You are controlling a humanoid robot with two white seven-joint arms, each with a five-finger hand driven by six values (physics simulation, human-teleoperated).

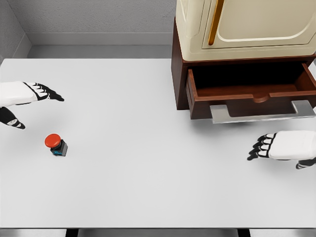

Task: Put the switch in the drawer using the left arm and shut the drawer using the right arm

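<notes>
Switch (56,145), lower left of frame: I judge it light, rigid, top-heavy; my spread, empty left hand (27,98) should pinch its dark base.

A small switch (56,144) with a red dome on a dark base is sitting upright at the frame's left. The brown drawer (252,94) is standing pulled open at upper right, its grey handle facing forward.

The switch (56,144) sits on the bench (148,148) at its left side, just in front of the left hand (22,94). Far across, at the back right, the cabinet (247,29) stands with its drawer (252,94) pulled out. The right hand (284,146) hovers before that drawer.
</notes>
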